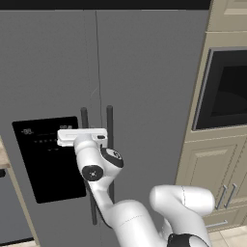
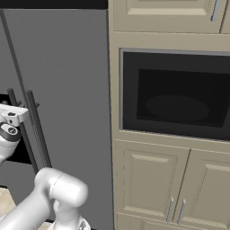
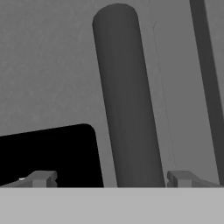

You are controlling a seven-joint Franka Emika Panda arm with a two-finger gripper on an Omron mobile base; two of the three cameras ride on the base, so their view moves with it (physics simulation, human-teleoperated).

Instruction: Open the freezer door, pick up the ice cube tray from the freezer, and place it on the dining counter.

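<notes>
freezer door (image 1: 53,96): closed, so the tray is not seen.
handle (image 3: 127,109): dark vertical bar beside the dispenser panel (image 1: 50,159).
gripper (image 3: 111,179): jaws wide, straddling the handle, apparently ready to clamp and pull.

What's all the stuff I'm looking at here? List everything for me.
freezer door: one, grey, left, closed
dispenser panel: one, black, low on the freezer door
freezer handle: one, dark vertical bar, standing between the open fingertips
fridge door: one, plain grey, right of the freezer door, with its own dark handle
microwave: one, black window, built into the beige cabinets
cabinet doors: two, beige, under the microwave
floor: beige tiles, bottom right
arm: one, white, dark joints
gripper: one, open, straddling the freezer handle
</notes>
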